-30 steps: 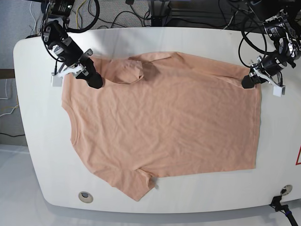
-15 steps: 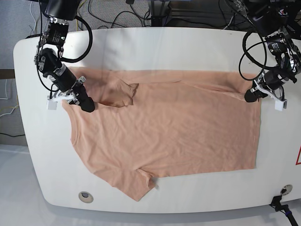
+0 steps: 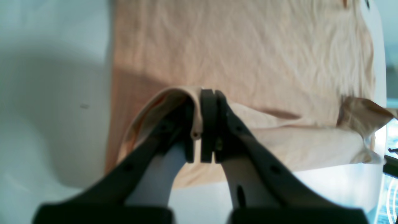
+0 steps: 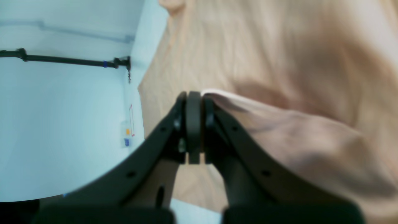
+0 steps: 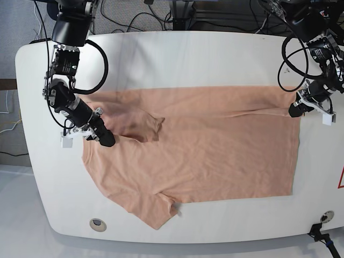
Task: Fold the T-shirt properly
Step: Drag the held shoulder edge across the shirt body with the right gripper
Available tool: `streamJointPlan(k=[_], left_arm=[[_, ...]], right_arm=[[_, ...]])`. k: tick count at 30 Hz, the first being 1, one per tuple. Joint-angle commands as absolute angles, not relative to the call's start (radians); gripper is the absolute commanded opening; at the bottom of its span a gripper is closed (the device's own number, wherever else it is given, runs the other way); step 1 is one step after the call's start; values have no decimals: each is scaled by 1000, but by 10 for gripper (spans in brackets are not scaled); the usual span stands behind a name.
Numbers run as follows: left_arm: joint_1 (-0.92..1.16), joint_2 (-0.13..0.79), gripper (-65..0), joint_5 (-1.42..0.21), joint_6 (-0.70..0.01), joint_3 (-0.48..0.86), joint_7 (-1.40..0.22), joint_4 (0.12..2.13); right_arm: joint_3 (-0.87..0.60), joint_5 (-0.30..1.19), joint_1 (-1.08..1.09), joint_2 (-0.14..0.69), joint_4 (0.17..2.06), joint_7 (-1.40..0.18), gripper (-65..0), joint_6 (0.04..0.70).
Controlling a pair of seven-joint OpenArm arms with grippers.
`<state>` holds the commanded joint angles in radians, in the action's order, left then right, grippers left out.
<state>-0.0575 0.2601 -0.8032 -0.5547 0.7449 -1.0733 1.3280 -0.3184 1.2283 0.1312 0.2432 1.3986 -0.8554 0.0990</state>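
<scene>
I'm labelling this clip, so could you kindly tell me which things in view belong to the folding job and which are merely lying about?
Part of the job:
T-shirt
left hand, shut on the T-shirt
right hand, shut on the T-shirt

Just lying about:
table
cables behind the table

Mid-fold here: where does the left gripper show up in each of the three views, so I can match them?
Base: left gripper at the right edge, shut on the T-shirt hem corner.
Left wrist: bottom centre, jaws closed on a raised fold of cloth.
Right wrist: not in view; that is the right gripper.
Shared landmark: the white table.
</scene>
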Motion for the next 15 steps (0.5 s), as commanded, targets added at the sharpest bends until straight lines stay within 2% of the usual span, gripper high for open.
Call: streamJointPlan(k=[15], left_arm=[[-58,275,-650,-799,-555,743,-1023,1290]], right_arm=[[-315,1213,139,237,1379,-852,-650,99]])
